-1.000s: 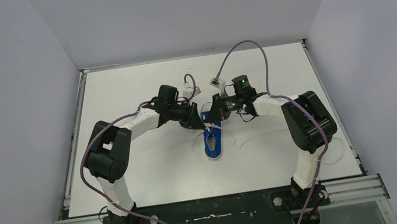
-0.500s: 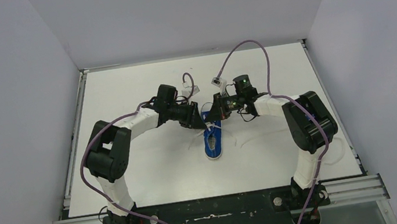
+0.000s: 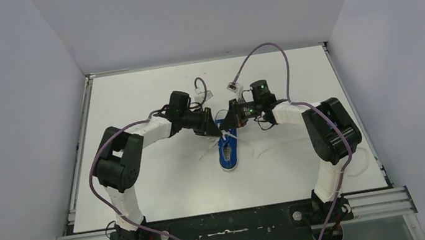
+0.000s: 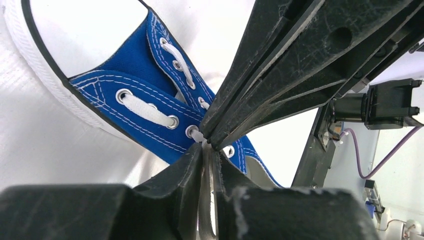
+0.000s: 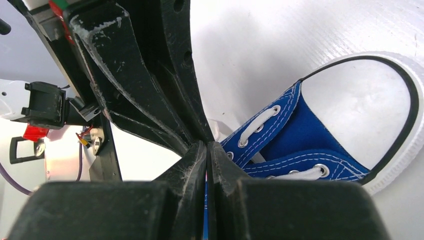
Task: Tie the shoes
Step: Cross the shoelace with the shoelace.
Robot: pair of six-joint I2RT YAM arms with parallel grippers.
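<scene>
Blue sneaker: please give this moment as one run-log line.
left gripper: shut on white lace | right gripper: shut, tips beside left's | blue sneaker: on table, not yet tied

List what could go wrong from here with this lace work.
The left gripper holds the lace in a thin pinch; it may slip out. The right gripper, shut, crosses close beside it, so the two could clash. The shoe looks unpinned on the table; a pull may drag it.

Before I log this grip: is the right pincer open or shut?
Shut: the right pincer is closed tip to tip, no gap, over the shoe.
</scene>
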